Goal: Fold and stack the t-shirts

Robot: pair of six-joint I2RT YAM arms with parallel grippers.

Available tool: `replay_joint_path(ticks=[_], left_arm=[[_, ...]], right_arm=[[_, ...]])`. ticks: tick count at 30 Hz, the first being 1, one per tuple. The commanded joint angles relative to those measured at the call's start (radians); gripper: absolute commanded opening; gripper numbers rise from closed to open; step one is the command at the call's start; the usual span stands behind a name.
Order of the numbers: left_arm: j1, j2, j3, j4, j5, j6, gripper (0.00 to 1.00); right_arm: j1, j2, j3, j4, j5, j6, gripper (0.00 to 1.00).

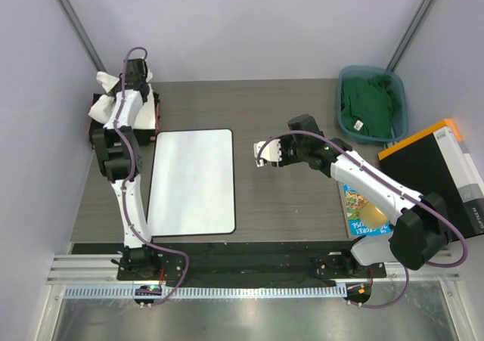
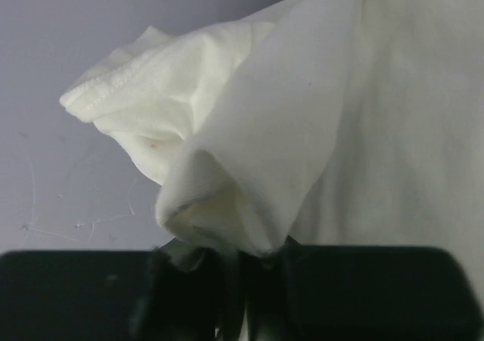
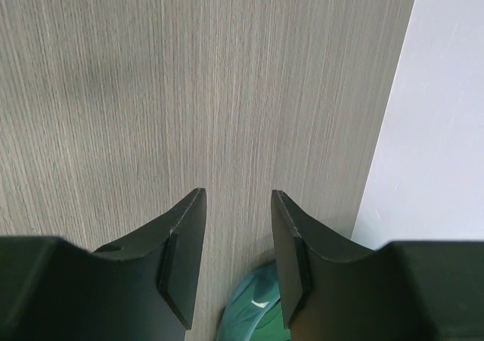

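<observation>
Grey wood-grain table point(image 1: 287, 205), pale walls on three sides. A white board point(image 1: 193, 181) with a black rim lies flat left of centre. The left arm reaches to the far-left corner, where the white t-shirt point(image 1: 104, 108) sits crumpled on top of a pile point(image 1: 156, 118). Only dark and reddish edges of that pile show, and the arm covers the rest, so I cannot count the shirts. In the wrist view the left gripper point(image 2: 243, 269) has its jaws almost together, with a bunched fold of the white cloth pinched in the narrow gap; the fingertips themselves are buried in the fabric. The right gripper point(image 3: 237, 197) hangs over bare table right of the board, its jaws partly apart with nothing between them. The green t-shirt point(image 1: 368, 106) lies heaped in a teal bin point(image 1: 372, 70) at the far right; its shape is not readable.
</observation>
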Motion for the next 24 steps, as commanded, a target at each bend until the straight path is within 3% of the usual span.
replay_joint_path(ticks=[1, 3, 4, 7, 11, 16, 20, 24], left_arm=[[0.034, 0.011, -0.009, 0.199, -0.079, 0.098, 0.36], [0.042, 0.022, -0.026, 0.283, -0.105, 0.144, 0.53], [0.047, 0.025, -0.042, 0.320, -0.115, 0.161, 0.66], [0.047, 0.034, -0.050, 0.373, -0.139, 0.188, 0.80], [0.047, 0.013, -0.087, 0.423, -0.139, 0.191, 0.82], [0.048, -0.049, -0.170, 0.461, -0.038, 0.128, 0.83], [0.059, 0.030, -0.164, 0.566, -0.093, 0.224, 0.83], [0.074, 0.057, -0.185, 0.673, -0.061, 0.234, 0.84]], right_arm=[[-0.001, 0.002, 0.044, 0.010, -0.018, 0.016, 0.46], [0.001, 0.002, 0.044, 0.010, -0.019, 0.016, 0.47], [-0.001, 0.005, 0.045, 0.010, -0.019, 0.018, 0.47], [-0.001, 0.002, 0.044, 0.010, -0.013, 0.018, 0.50], [-0.001, -0.005, 0.039, 0.011, -0.008, 0.018, 0.51], [-0.001, -0.008, 0.035, 0.010, -0.010, 0.016, 0.52], [-0.001, -0.011, 0.036, 0.010, -0.011, 0.015, 0.52], [-0.001, -0.014, 0.032, 0.008, -0.010, 0.015, 0.52]])
